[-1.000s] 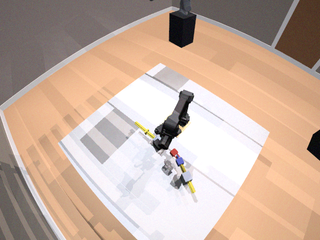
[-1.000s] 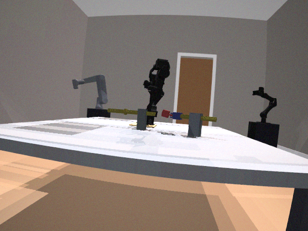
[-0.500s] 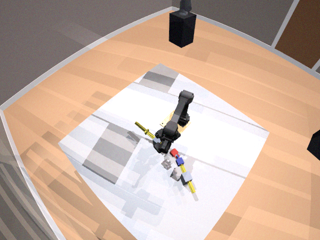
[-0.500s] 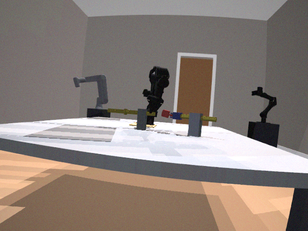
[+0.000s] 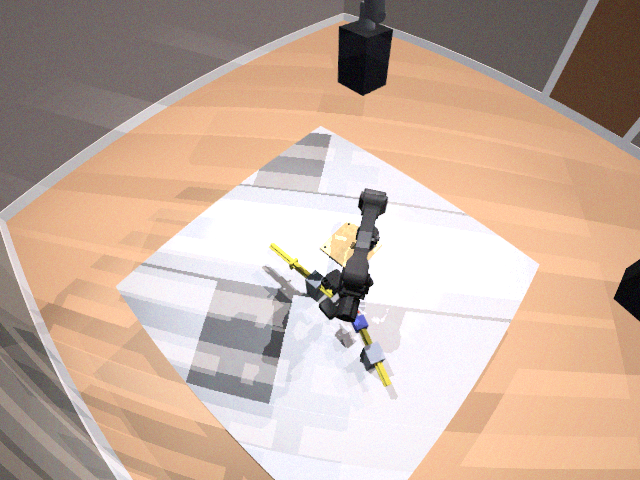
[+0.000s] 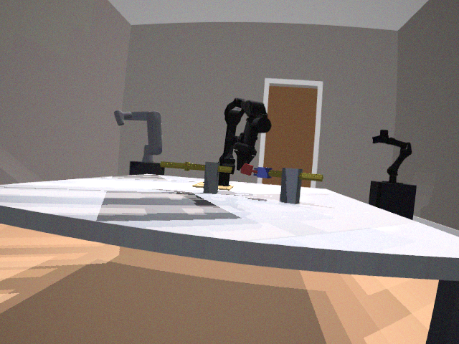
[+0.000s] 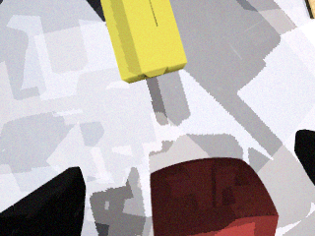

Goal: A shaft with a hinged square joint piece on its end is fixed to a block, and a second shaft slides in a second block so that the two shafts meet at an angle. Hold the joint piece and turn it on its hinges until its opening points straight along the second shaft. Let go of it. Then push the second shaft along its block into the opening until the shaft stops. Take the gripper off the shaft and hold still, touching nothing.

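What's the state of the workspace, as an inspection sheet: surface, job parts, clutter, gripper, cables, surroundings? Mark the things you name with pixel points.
Surface: white table (image 5: 465, 279) (image 6: 259, 229), patched with shadows and reflections.
Red joint piece (image 6: 247, 169) (image 7: 217, 192): hinged to the blue piece (image 5: 360, 322) (image 6: 264, 172) on the fixed shaft (image 5: 383, 374) (image 6: 311, 176).
Second shaft (image 5: 281, 253) (image 6: 173, 165) (image 7: 150, 39): through its grey block (image 5: 313, 285) (image 6: 211, 178), end outside the joint piece.
Clutter: nothing seen.
Gripper (image 7: 195, 160): fingers open, nothing between them gripped, over the joint piece.
Cables: nothing seen.
Surroundings: grey walls, brown door (image 6: 292, 129), two more arms on black pedestals (image 6: 391, 200) (image 6: 146, 168).
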Robot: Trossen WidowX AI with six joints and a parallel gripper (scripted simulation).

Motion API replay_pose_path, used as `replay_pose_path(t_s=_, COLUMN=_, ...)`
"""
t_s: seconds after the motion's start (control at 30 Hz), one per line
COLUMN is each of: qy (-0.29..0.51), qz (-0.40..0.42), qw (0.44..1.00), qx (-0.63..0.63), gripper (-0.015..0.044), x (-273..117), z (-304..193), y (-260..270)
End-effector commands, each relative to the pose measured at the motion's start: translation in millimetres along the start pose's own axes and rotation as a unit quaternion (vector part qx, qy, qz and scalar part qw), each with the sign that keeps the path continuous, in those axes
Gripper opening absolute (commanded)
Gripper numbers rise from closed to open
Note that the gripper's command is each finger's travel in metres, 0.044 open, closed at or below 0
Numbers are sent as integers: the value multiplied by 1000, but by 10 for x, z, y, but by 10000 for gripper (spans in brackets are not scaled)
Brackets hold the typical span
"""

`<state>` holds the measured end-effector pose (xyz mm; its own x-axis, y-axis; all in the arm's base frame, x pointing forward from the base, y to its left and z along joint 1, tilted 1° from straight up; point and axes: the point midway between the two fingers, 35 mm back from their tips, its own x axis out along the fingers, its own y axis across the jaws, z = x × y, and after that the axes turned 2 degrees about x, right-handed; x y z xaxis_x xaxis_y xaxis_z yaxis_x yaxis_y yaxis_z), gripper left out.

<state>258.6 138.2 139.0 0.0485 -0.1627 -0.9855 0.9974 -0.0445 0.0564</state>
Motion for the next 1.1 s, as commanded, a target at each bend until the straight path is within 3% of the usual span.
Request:
replay_pose_path(t_s=0.0, qy=-1, qz=-6, qw=1000, qx=3, gripper=440, x=3, z=-120, y=-24)
replay_pose_path(t_s=0.73, qy=-1, qz=-6, qw=1000, qx=3, gripper=440, x=293, z=-132, y=-21)
replay_pose_path(t_s=1.07, qy=-1, qz=-6, qw=1000, qx=3, gripper=182, x=293, z=-132, y=-21)
